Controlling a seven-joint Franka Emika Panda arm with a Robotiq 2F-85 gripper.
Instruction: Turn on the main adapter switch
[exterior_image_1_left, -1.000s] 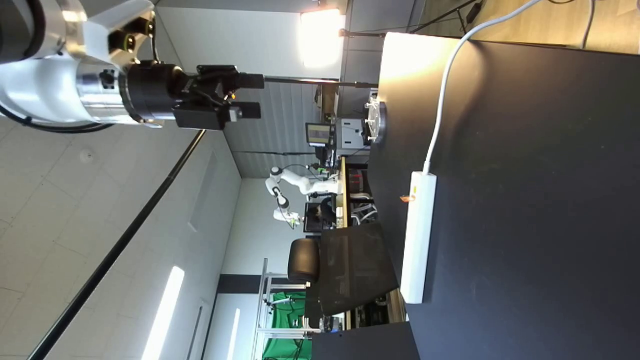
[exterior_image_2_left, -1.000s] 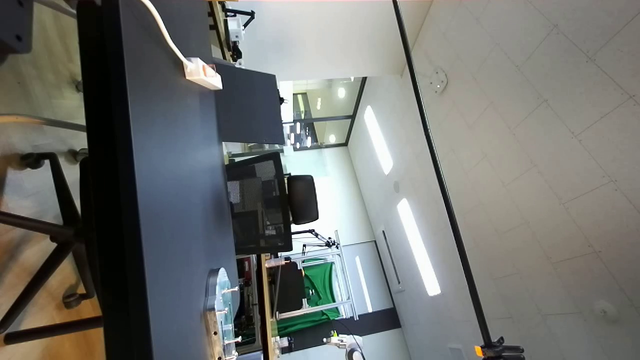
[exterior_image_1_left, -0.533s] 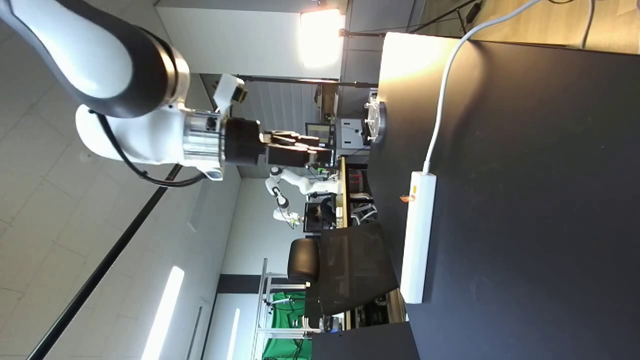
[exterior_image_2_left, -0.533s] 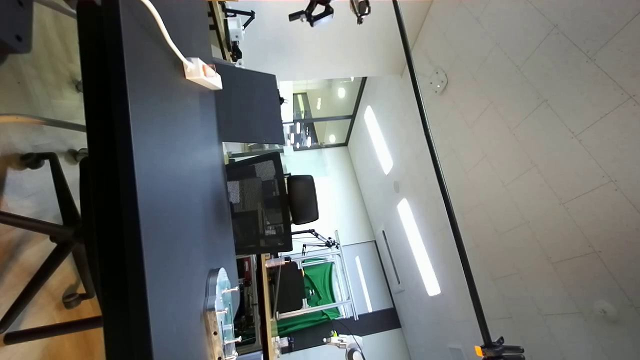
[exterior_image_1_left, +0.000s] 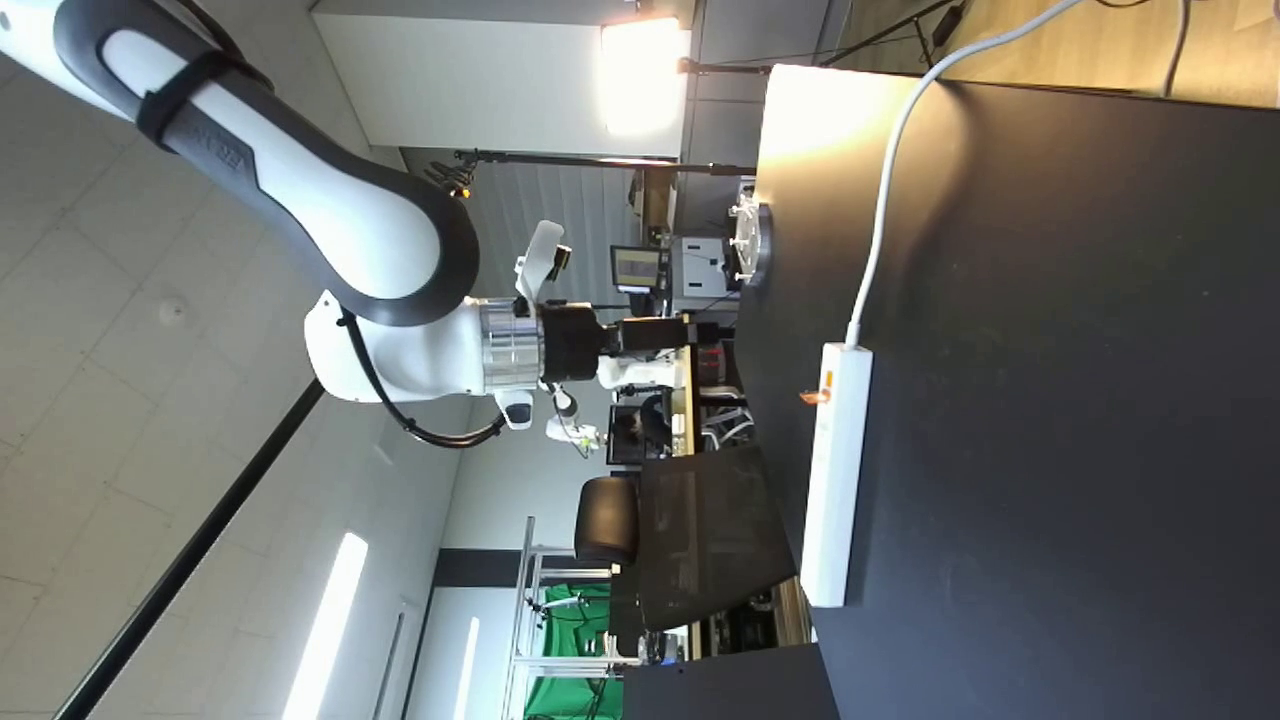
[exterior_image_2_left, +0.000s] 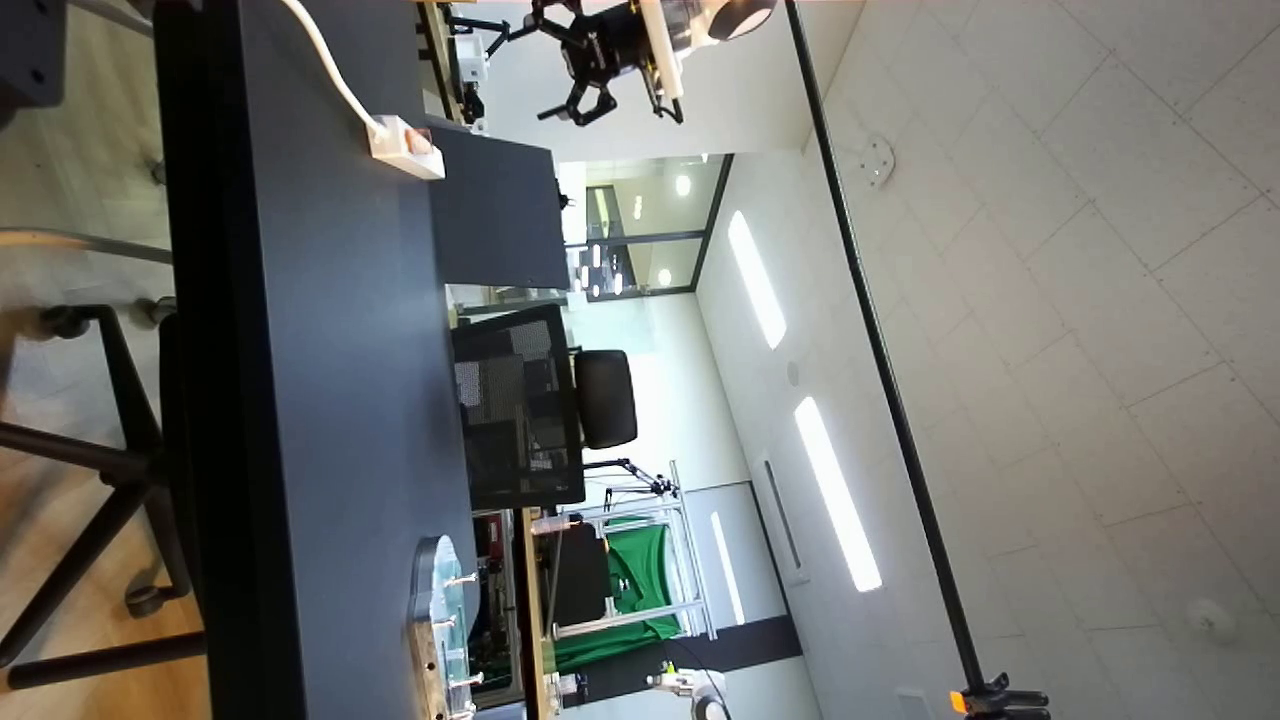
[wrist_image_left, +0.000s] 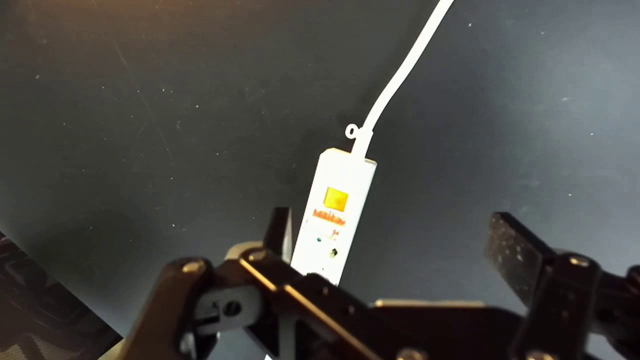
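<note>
The main adapter, a long white power strip, lies on the black table in both exterior views (exterior_image_1_left: 838, 480) (exterior_image_2_left: 402, 150), which are turned sideways. A white cable (exterior_image_1_left: 885, 190) leaves one end. A yellow square switch (wrist_image_left: 336, 199) shows near the cable end in the wrist view, beside red lettering on the strip (wrist_image_left: 345, 172). An orange-red piece (exterior_image_1_left: 815, 398) sticks up from the strip there. My gripper (wrist_image_left: 391, 220) is open and empty, with its fingers wide apart. It hangs above the table, apart from the strip, in both exterior views (exterior_image_1_left: 725, 332) (exterior_image_2_left: 530, 75). My finger linkage hides the strip's near part in the wrist view.
A round dark base with a clear top and upright pegs stands on the table (exterior_image_1_left: 1000, 450) in both exterior views (exterior_image_1_left: 752, 242) (exterior_image_2_left: 440, 625). Dark chairs (exterior_image_1_left: 608, 520) stand beyond the table edge. A black pole (exterior_image_2_left: 880, 340) crosses the room.
The arm has swung over and come down toward the table, nearer the power strip. The gripper has entered an exterior view from its top edge. The strip has not moved.
</note>
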